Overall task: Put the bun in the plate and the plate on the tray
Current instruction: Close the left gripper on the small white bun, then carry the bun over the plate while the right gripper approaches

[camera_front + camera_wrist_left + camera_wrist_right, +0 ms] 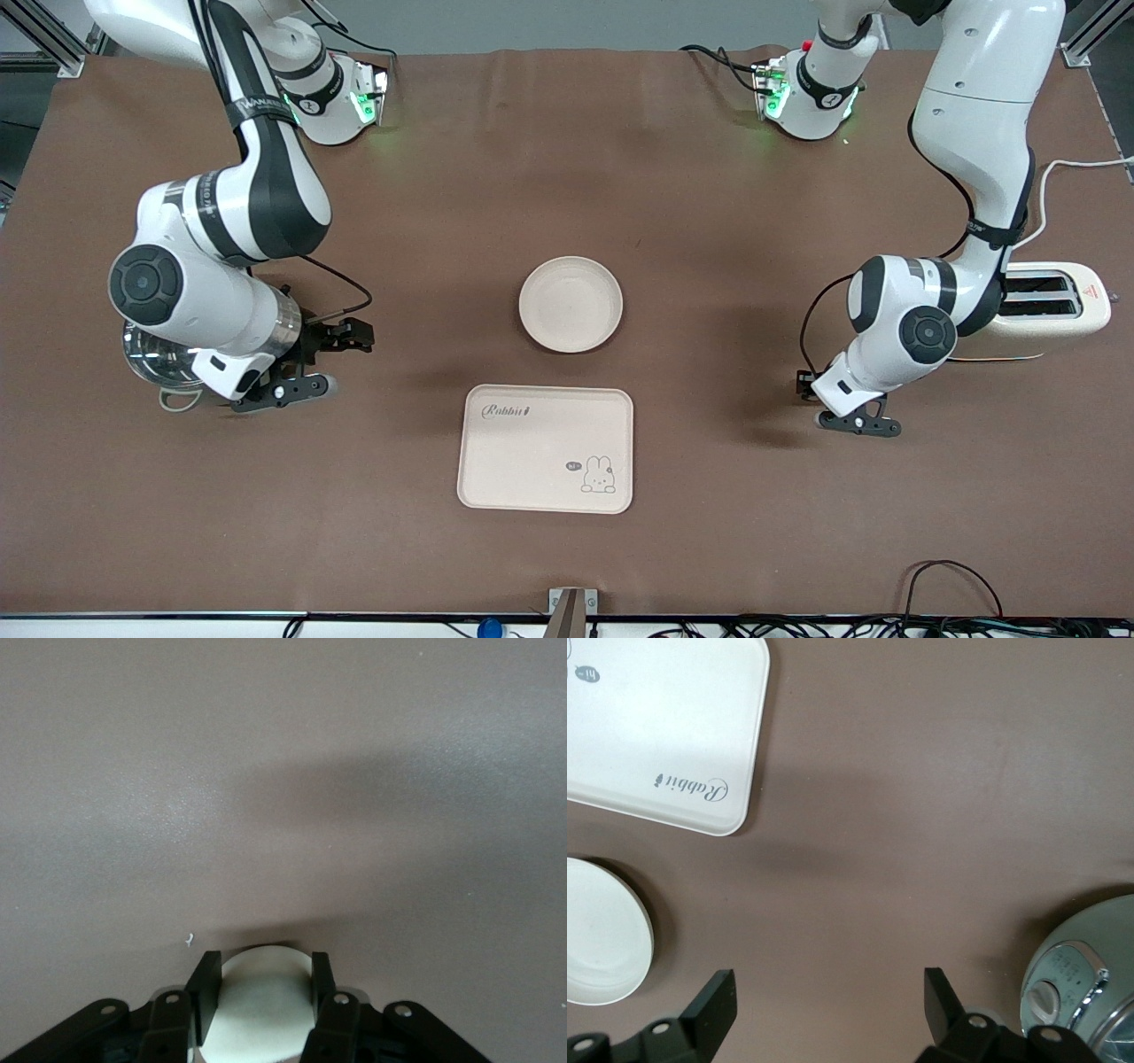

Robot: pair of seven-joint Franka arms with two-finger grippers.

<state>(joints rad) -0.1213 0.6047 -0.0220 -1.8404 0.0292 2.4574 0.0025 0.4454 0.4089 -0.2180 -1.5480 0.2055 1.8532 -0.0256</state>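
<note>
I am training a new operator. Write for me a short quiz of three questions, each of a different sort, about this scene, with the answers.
1. True or false: the plate already rests on the tray.
2. Which gripper is shut on the bun? A) left gripper B) right gripper C) neither
3. Fill in: the appliance near the left arm's end of the table is a ____.

Key:
1. False. The plate sits on the table, farther from the front camera than the tray.
2. A. The right gripper is open and holds nothing, beside a lidded pot.
3. Toaster.
</note>
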